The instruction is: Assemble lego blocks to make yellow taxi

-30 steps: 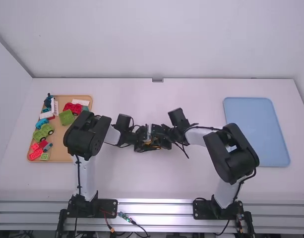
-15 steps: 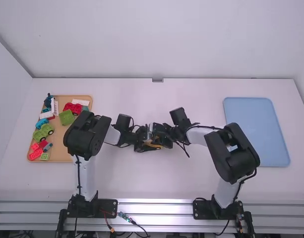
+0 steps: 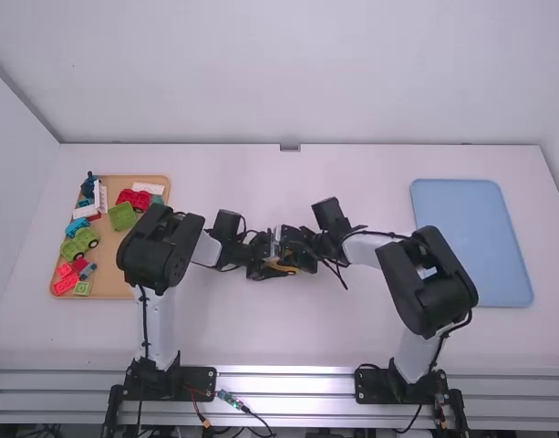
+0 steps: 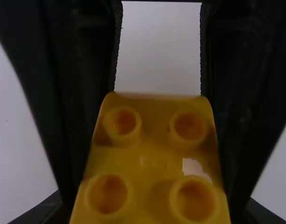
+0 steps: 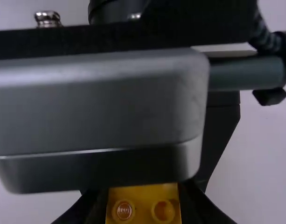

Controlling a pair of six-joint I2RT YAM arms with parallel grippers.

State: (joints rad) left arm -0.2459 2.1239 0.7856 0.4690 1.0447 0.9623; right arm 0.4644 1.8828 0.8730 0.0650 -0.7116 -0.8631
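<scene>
Two grippers meet above the middle of the bench (image 3: 343, 333) around a yellow block (image 4: 151, 156). The right gripper (image 3: 299, 259) is closed on the block's sides; the left gripper (image 3: 260, 267) is closed on the block too. At left—coloured pieces (image 3: 124, 216) on a brown tray (image 3: 115, 294); at right—a blue tray (image 3: 471, 246).

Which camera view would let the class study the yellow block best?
The left wrist view: the yellow block looks largest there, with four round studs in sight. The right wrist view catches part of it, two studs at the bottom edge; the high view gives a small yellow patch.
</scene>
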